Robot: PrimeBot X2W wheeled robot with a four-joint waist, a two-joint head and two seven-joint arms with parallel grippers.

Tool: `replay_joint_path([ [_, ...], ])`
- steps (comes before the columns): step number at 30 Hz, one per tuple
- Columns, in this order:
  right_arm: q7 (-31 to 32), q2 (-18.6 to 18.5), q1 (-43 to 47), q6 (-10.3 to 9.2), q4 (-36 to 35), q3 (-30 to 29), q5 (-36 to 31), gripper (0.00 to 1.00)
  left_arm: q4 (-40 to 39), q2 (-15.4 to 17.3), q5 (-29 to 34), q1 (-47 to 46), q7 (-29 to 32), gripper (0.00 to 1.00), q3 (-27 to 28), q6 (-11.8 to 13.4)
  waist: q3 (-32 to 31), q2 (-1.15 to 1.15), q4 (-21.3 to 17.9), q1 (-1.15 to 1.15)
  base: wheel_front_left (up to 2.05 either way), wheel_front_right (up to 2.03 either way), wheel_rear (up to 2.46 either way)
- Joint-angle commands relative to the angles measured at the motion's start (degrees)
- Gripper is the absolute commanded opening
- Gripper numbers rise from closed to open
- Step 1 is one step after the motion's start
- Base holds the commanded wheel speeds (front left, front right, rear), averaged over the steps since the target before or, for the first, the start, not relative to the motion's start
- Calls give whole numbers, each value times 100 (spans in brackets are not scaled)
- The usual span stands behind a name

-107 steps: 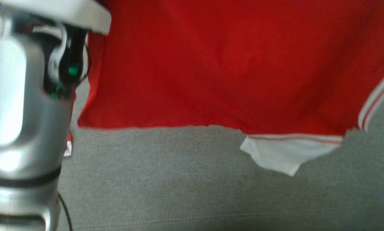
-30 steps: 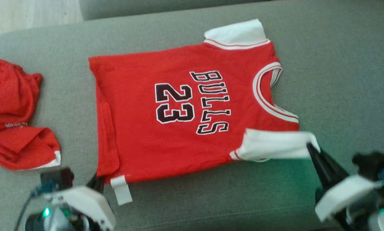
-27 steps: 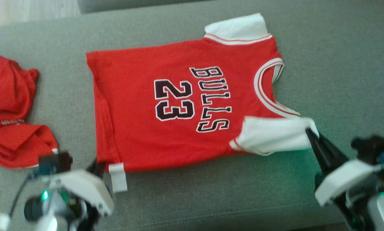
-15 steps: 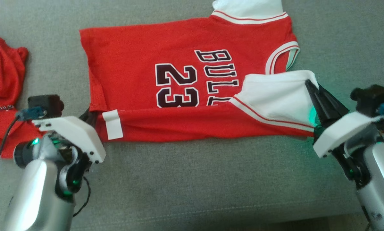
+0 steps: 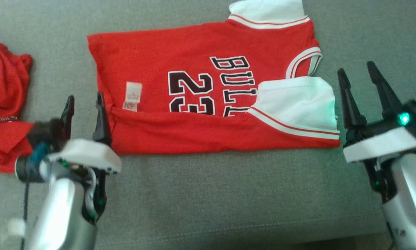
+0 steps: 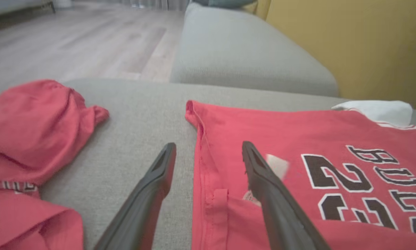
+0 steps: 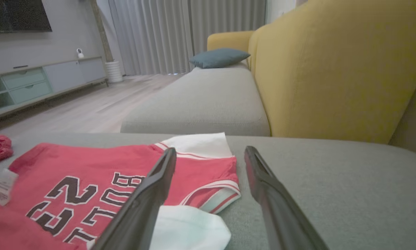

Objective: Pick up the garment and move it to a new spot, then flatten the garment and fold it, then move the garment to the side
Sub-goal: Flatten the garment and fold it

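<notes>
The garment (image 5: 201, 93) is a red jersey with white sleeves and black "BULLS 23" lettering, lying on the grey cushion (image 5: 211, 198). Its near long edge is folded over onto the front, so a white label (image 5: 133, 92) faces up and the near sleeve (image 5: 294, 104) lies over the lettering. My left gripper (image 5: 84, 103) stands open at the jersey's near-left corner, nothing between its fingers. My right gripper (image 5: 357, 71) is open just right of the folded sleeve, also empty. The left wrist view has the jersey (image 6: 298, 149) under the right finger; the right wrist view has it (image 7: 90, 173) to the left.
A second crumpled red garment (image 5: 5, 107) lies at the cushion's left end, close to my left arm. Another grey seat (image 7: 201, 104) and a yellow sofa back (image 7: 333, 62) lie beyond, with wooden floor (image 6: 72, 41) to the far left.
Both grippers have opened and let go of the jersey's near edge, which now lies folded over the front. The label has flipped up onto the red cloth.
</notes>
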Motion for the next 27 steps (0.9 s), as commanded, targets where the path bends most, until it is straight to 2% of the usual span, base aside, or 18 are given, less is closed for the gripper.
replay_joint_path([
  [1,-68,34,227,22,-268,1,-85,100,-242,70,81,59,-188,100,182,67,-101,0,18,0,0,0,0],
  [5,-14,235,729,22,-746,-227,-328,100,-551,13,303,434,-594,100,104,232,-285,0,26,0,0,0,0],
  [13,386,561,1672,22,-1559,-495,-622,100,-1155,-27,611,1236,-761,100,-104,422,-588,0,38,0,0,0,0],
  [21,621,730,2067,22,-1813,-600,-681,100,-1252,-37,667,1560,-789,100,-172,477,-712,0,42,0,0,0,0],
  [27,742,735,2100,22,-1813,-642,-682,100,-1159,-20,642,1527,-797,100,-196,427,-704,0,41,0,0,0,0],
])
